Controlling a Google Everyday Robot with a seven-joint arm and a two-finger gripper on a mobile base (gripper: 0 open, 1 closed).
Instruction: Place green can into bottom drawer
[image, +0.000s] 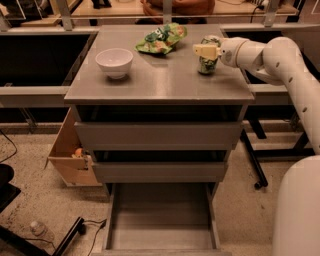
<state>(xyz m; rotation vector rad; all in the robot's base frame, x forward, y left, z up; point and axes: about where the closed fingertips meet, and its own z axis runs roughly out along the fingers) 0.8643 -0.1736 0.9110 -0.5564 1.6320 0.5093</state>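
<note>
I see gripper (204, 50) at the green can (207, 65), 1 o'clock on cabinet top (160, 82), grip state can't tell; bottom drawer (162, 220) open at 6 o'clock, empty, so lift + drop-in remain.

No legible text anywhere.

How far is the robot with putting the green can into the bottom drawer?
Done: the bottom drawer is already pulled open, ready to receive the can.
In hand: the gripper is at the upper part of the green can, which stands upright on the right side of the cabinet top.
Left: the can is not yet lifted. It must be picked up, carried down and set inside the drawer.
</note>
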